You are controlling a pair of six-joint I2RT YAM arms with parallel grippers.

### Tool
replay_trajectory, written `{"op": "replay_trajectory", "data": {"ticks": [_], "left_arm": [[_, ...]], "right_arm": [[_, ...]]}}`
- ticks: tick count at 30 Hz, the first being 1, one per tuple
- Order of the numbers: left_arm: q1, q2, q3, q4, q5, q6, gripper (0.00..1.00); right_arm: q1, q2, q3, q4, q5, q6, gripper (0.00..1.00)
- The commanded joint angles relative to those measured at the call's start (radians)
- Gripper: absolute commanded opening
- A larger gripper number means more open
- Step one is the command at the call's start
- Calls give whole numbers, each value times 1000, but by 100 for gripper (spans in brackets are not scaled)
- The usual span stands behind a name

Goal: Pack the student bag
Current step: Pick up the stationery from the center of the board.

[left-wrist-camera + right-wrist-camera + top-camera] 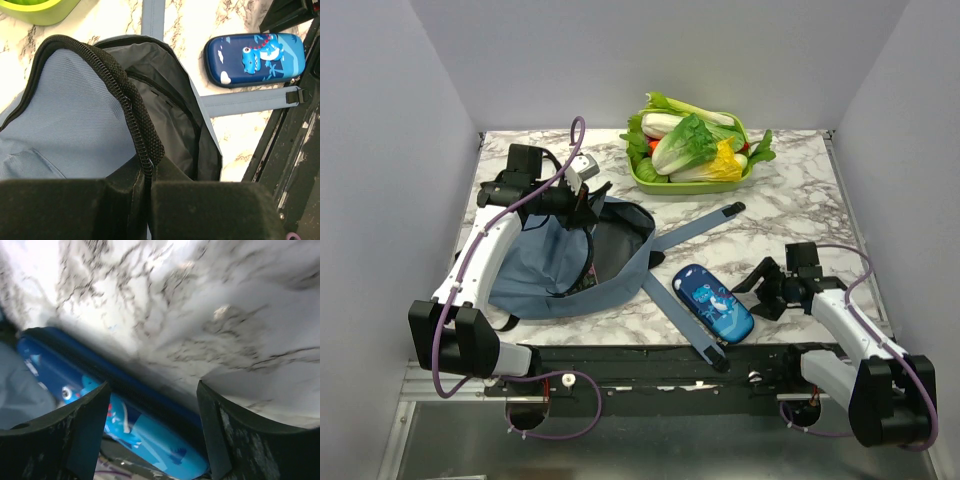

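The student bag lies on the left of the marble table, grey-blue, with its mouth gaping toward the right. My left gripper is shut on the bag's black zipper rim and holds that edge up; the dark lining shows inside. One long blue strap runs toward the near edge. A small blue cartoon-print pencil case rests right of the bag. My right gripper stands open just right of the case. In the right wrist view the pencil case lies beyond the spread fingers, untouched.
A green tray piled with leafy vegetables stands at the back centre. A second bag strap stretches toward the tray. The black base rail runs along the near table edge.
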Motion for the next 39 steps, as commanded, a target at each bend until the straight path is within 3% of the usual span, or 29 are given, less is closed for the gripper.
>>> {"op": "replay_trajectory", "data": {"ticks": [1, 14, 22, 25, 31, 39], "left_arm": [[-1, -18, -16, 18, 66, -6, 8], [-1, -21, -10, 18, 67, -21, 8], [-17, -6, 10, 40, 67, -65, 9], [-27, -6, 19, 38, 58, -70, 9], [-33, -11, 42, 26, 47, -76, 9], [-33, -26, 42, 15, 29, -70, 9]], "right_arm": [[-1, -102, -115, 46, -170, 83, 80], [-2, -250, -230, 193, -374, 57, 82], [16, -462, -307, 259, -459, 97, 82], [70, -390, -289, 282, -444, 57, 84], [293, -68, -114, 256, -345, -58, 87], [318, 103, -30, 286, -388, -169, 87]]}}
